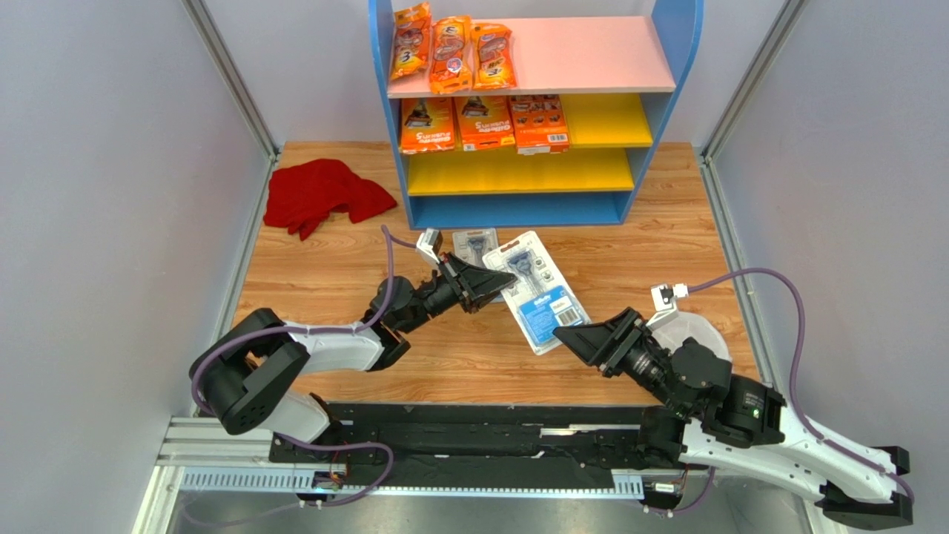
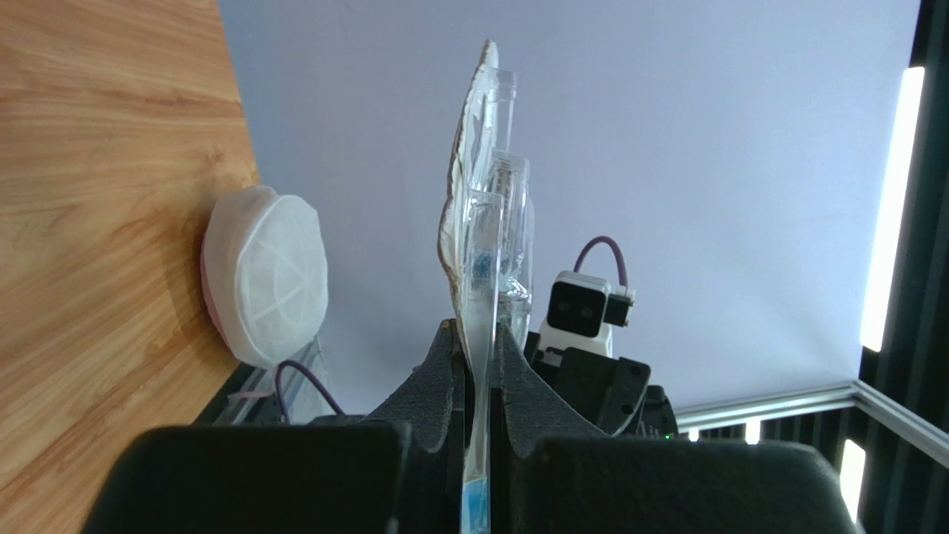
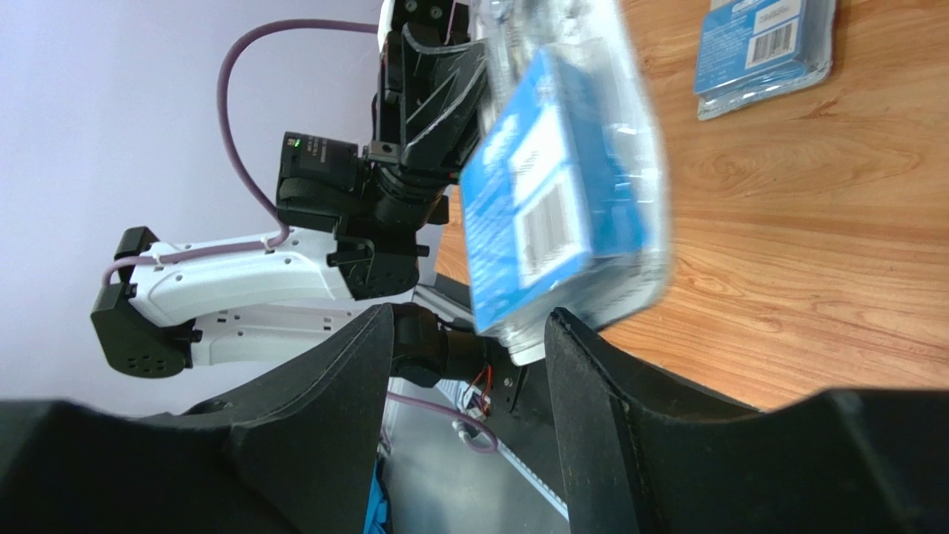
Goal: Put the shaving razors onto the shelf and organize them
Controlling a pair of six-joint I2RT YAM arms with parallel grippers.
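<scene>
The shelf (image 1: 668, 33) stands at the back, with three orange razor bags (image 1: 451, 50) on its pink top board and three orange razor boxes (image 1: 485, 122) on the upper yellow board. My left gripper (image 1: 490, 287) is shut on a grey-blue blister card (image 1: 540, 295). The left wrist view shows the gripper (image 2: 477, 334) holding the card (image 2: 481, 223) edge-on. My right gripper (image 1: 563, 332) is open at the card's near end. In the right wrist view its fingertips (image 3: 468, 317) are apart, just below the raised, tilted card (image 3: 563, 200). A second blister card (image 1: 473, 243) lies on the table.
A red cloth (image 1: 323, 195) lies at the back left, beside the shelf. A round white lidded dish (image 1: 691, 332) sits at the right, partly behind my right arm, and also shows in the left wrist view (image 2: 267, 278). The lower yellow board (image 1: 518, 172) is bare.
</scene>
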